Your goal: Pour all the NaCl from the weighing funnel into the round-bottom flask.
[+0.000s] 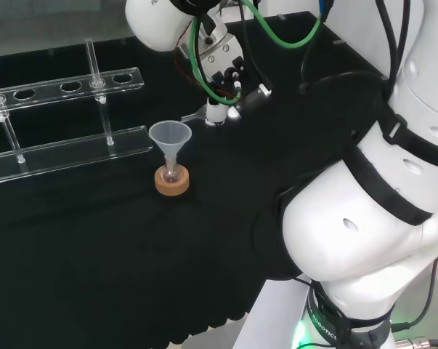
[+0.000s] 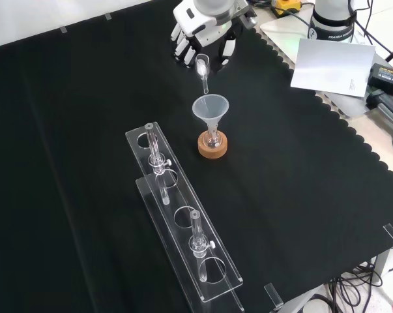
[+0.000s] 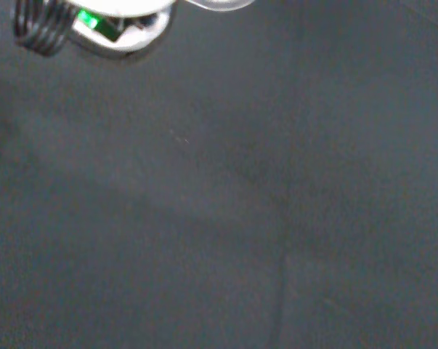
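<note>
Acrylic rack (image 2: 183, 228) w/ two glass tubes sits nearest in front view; behind it, round-bottom flask (image 2: 212, 139) on cork ring (image 2: 212, 146), plastic funnel (image 2: 210, 109) in its neck. Robot hand (image 2: 199, 39) grasps weighing funnel (image 2: 203, 72) above and just beyond, spout down toward funnel mouth. To pour well: probably center spout over mouth, tilt slowly, avoid knocking funnel, empty fully.

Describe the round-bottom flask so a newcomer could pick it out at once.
On the black cloth, look between the clear acrylic rack and the hand. There a cork ring sits alone, and the small clear round-bottom flask stands on it. It alone carries a wide translucent funnel in its neck.
</note>
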